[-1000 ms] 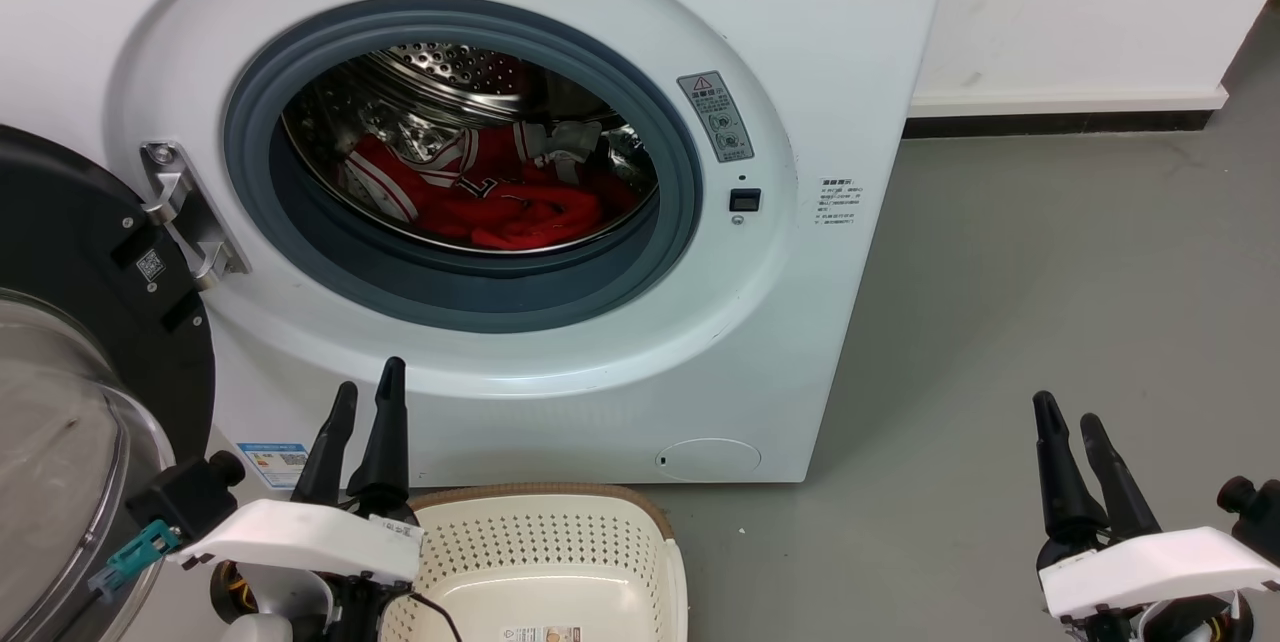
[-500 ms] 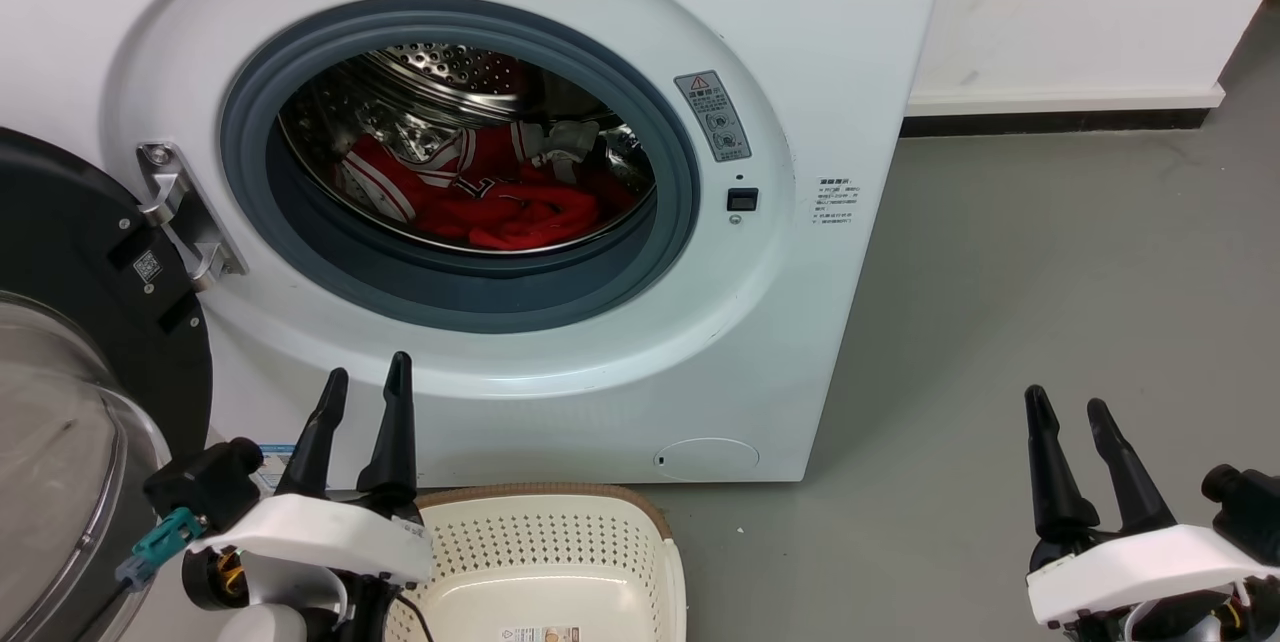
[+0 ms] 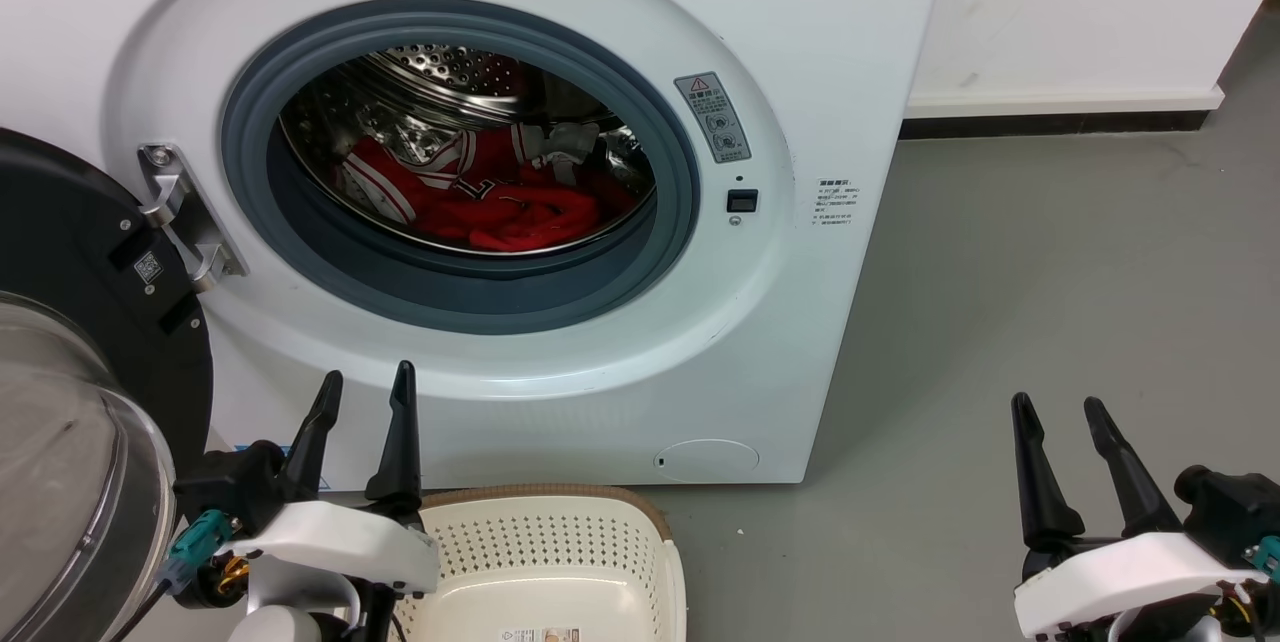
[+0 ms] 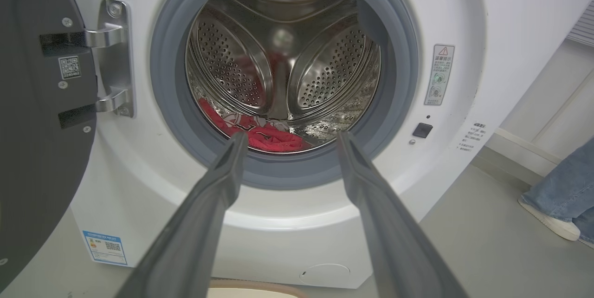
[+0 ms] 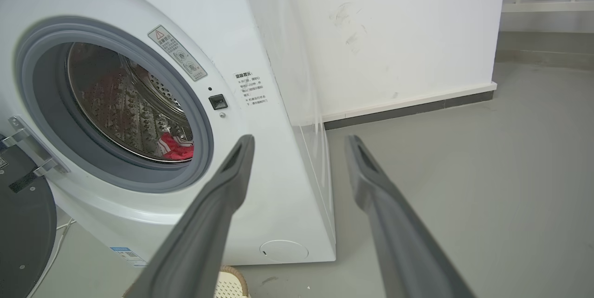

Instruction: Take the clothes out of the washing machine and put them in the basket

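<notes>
Front-loader washing machine (image 3: 820, 52) fills the head view from 9 to 1 o'clock, w/ its black-rimmed glass door (image 3: 70, 252) swung open at 8 o'clock on a steel hinge (image 3: 185, 212). Red clothes (image 3: 500, 207) w/ white striped trim lie heaped on the bottom of the perforated drum (image 3: 450, 67), inside the grey rubber ring (image 3: 480, 302). A small whitish-grey piece (image 3: 568, 140) sits at the pile's 1 o'clock side. Cream basket (image 3: 600, 532) w/ brown rim stands on the grey floor (image 3: 1050, 252) at 6 o'clock, just in front of the machine, label sticker (image 3: 540, 634) on its bottom. Left pincer (image 3: 367, 374) at 7 o'clock: fingers apart, holding nothing, beside the basket's 9 o'clock edge; in the left wrist view its fingers frame the clothes. Right pincer (image 3: 1055, 402) at 4 o'clock over bare floor: also spread, holding nothing, well apart from the machine. Left wrist view: a person's jeans leg (image 4: 568, 186) and pale shoe (image 4: 550, 223) at 4 o'clock.
</notes>
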Robot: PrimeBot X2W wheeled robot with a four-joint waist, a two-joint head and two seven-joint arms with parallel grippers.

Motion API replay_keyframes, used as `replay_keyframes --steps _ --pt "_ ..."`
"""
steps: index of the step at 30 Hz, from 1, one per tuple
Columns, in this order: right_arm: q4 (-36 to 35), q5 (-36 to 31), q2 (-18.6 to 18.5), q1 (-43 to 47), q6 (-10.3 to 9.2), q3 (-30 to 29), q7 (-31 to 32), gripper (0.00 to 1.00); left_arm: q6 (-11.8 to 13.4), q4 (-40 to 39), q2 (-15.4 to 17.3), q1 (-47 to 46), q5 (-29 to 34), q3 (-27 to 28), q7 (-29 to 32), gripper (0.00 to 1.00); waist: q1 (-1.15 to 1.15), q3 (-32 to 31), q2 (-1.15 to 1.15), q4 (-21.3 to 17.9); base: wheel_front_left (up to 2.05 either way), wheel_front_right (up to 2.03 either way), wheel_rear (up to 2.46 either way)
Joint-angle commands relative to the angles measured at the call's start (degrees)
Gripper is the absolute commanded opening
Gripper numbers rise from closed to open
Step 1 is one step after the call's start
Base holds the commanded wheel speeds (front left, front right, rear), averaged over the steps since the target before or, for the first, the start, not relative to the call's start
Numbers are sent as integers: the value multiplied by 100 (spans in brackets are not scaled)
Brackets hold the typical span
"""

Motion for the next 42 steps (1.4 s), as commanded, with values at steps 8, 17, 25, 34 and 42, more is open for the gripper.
replay_keyframes --steps 8,17,25,34,42 --pt "-148 -590 -19 54 0 16 -69 100 70 69 107 -95 513 -69 -156 100 0 -16 0 11 0 0 0" --pt "-194 -1064 -18 79 0 37 -85 100 20 175 121 -144 912 -171 -266 100 0 -22 0 23 0 0 0" --pt "-209 -1405 -18 108 -1 46 -101 100 -11 268 122 -153 1240 -202 -366 100 0 -39 0 7 0 0 0" --pt "-202 -1730 -17 154 -1 33 -162 100 6 406 83 -167 1579 -170 -460 100 0 -49 0 9 0 0 0" --pt "-172 -2064 -16 197 -1 9 -263 100 -10 569 30 -180 1924 -61 -567 100 0 -57 0 9 0 0 0"
